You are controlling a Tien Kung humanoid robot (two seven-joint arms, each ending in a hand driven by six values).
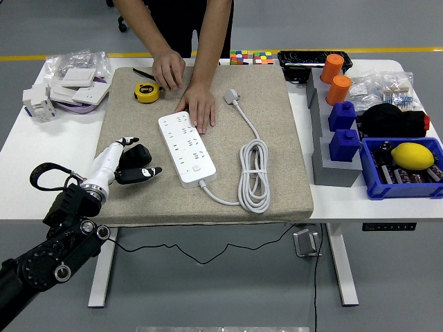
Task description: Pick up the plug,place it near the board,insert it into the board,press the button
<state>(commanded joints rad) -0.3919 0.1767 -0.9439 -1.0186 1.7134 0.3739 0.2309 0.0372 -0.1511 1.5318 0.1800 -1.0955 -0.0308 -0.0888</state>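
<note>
A white counter spans the frame, covered at center by a beige mat. At upper left lie bagged white parts. At right sit a grey block, a blue bin, and a black tray at the top edge beside colored cubes.

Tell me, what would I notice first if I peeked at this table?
Probably the white power strip lying in the middle of the beige mat, with a person's hand pressing on its far end and its cord coiled to the right. Then the robot's left hand, fingers relaxed and empty, resting on the mat's left side. At the right, a yellow lemon sits in a blue bin.
</note>
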